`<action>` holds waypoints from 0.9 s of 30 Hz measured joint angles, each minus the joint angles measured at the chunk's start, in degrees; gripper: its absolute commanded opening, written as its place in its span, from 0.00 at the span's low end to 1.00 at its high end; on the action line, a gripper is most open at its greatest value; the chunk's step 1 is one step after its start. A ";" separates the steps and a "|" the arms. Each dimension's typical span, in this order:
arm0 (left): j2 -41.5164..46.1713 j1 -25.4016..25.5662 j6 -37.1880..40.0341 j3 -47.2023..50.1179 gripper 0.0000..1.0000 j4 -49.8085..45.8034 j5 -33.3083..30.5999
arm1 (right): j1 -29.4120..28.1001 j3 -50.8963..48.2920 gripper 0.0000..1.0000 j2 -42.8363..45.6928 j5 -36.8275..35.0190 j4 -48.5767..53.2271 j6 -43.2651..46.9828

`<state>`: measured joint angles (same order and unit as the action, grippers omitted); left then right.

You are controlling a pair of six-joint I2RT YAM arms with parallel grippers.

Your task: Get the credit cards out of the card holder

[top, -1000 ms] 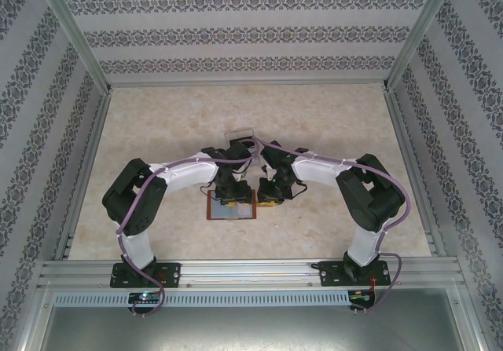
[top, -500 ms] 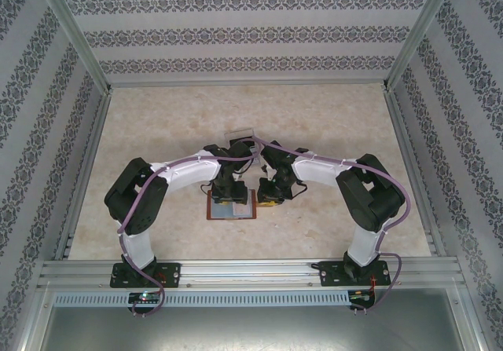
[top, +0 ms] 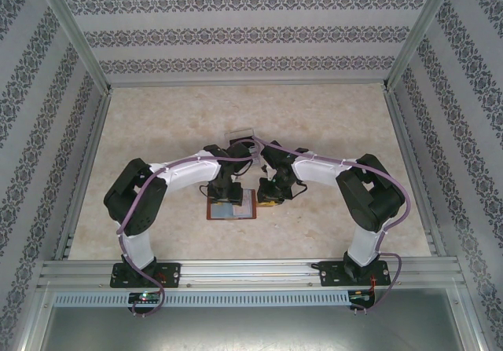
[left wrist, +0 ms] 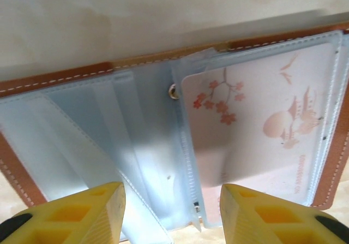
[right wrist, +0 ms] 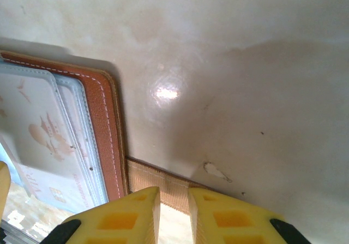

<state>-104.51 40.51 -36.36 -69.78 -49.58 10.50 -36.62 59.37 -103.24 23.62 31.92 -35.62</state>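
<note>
Two arms meet over the middle of the table [top: 157, 123] in the top view, where the card holder [top: 250, 213] lies spread open and flat, its reddish-brown border framing pale pockets. Over the open holder hangs the left hand [top: 225, 196]; the right hand [top: 269, 200] sits just beside the holder's right edge.

From the left wrist, the yellow fingers [left wrist: 92, 214] stand well apart with nothing between them, poised above the translucent blue-grey pockets [left wrist: 109, 124]. One card [left wrist: 256, 118], pale with a pink blossom print, sits inside the right-hand pocket, its rounded corner near a small metal snap [left wrist: 173, 91]. The pockets on the other side look empty, though glare makes that hard to be sure of.

From the right wrist, the fingers are almost together, with the tan strap tab [right wrist: 163, 181] running in between them. They look clamped on it, pinning the holder to the table. The same printed card shows at the left under its clear sleeve.

By my judgement the card is thin, light, stiff and slick, so it will slide rather than lift. The left hand needs whichever edge stands clear of the sleeve, pinched across the flat faces and drawn out along the pocket. The sleeve is soft and may rise with the card, and the leather holder is light too, so the hold on the strap matters
</note>
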 measured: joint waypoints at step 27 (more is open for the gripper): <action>3.80 -0.13 0.20 4.70 0.48 -5.35 -5.22 | -2.16 0.50 0.24 0.00 -0.22 0.07 -0.44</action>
<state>-100.71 40.38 -36.16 -65.08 -54.94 5.28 -38.79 59.88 -103.24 23.40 31.99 -36.05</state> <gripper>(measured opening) 0.478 0.235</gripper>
